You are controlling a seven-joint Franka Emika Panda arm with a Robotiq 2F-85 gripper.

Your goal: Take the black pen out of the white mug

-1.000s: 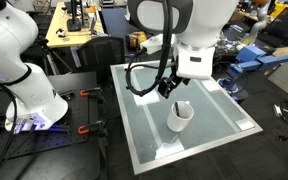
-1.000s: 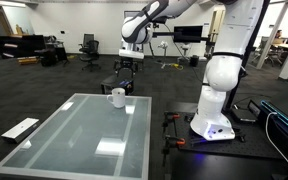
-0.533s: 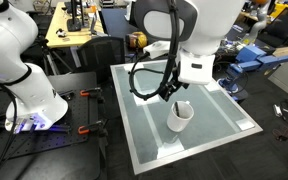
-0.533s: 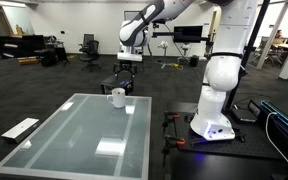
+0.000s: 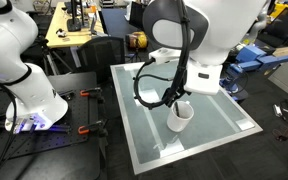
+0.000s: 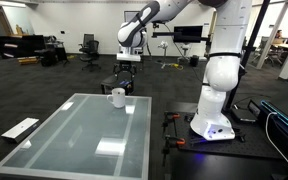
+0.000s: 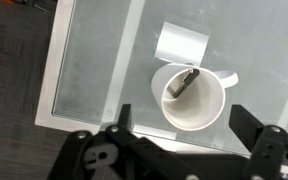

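The wrist view looks down into the white mug [image 7: 194, 97], and there the black pen [image 7: 184, 81] shows as a short dark stick leaning against the inner wall, its top near the rim. The end effector [image 7: 184, 114] is released, its two dark fingers [image 7: 125, 117] spread wide to either side of the mug and touching neither it nor the pen. A bright white patch lies on the glass just beyond the mug, and one corner of the worktop [image 7: 94, 60] shows at the lower left.

In one exterior view the pen is too small to make out. In an exterior view the mug [image 5: 180, 117] stands upright on the glass worktop [image 5: 144, 135], inward from every edge, with the end effector [image 5: 176, 98] just above it; the arm's bulky white body and a loop of black cable [image 5: 142, 88] hide much of the far edge. In an exterior view the mug [image 6: 117, 97] sits toward the far edge of the worktop [image 6: 84, 130], the end effector [image 6: 127, 64] hanging clear above it, and the white robot base [image 6: 219, 100] stands beside the right edge
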